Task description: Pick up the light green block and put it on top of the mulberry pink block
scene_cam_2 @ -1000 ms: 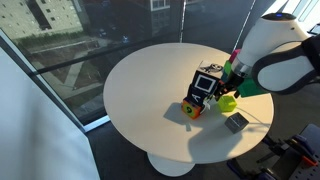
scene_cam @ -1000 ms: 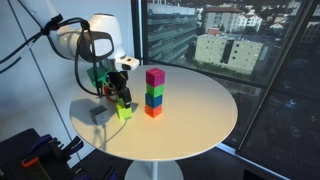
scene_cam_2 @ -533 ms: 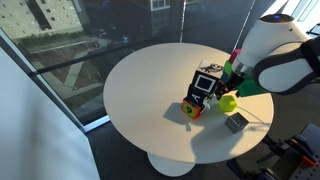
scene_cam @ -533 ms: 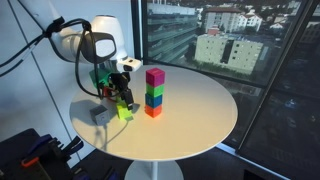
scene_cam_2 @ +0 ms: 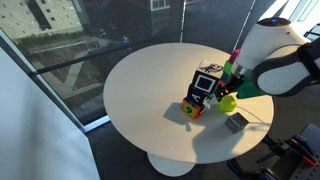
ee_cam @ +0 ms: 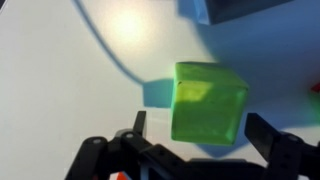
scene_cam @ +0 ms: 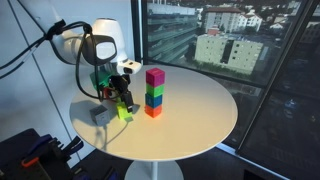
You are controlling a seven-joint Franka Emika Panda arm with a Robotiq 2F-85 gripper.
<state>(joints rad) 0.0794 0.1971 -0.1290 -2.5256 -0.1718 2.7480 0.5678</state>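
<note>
The light green block (scene_cam: pixel 124 112) lies on the round white table (scene_cam: pixel 195 125), left of a stack of cubes. The mulberry pink block (scene_cam: pixel 155 75) tops that stack, above a darker green, a blue and an orange-red cube (scene_cam: pixel 153 110). My gripper (scene_cam: pixel 122 98) hangs right over the light green block. In the wrist view the light green block (ee_cam: pixel 208 102) sits between the two spread fingers of the gripper (ee_cam: pixel 200 135), which is open and does not touch it. The light green block also shows in an exterior view (scene_cam_2: pixel 228 101).
A grey cube (scene_cam: pixel 100 114) lies just left of the light green block and shows at the top of the wrist view (ee_cam: pixel 250 8). The stack stands close to the right of the gripper. The table edge (scene_cam: pixel 110 148) is near, and a window wall lies behind.
</note>
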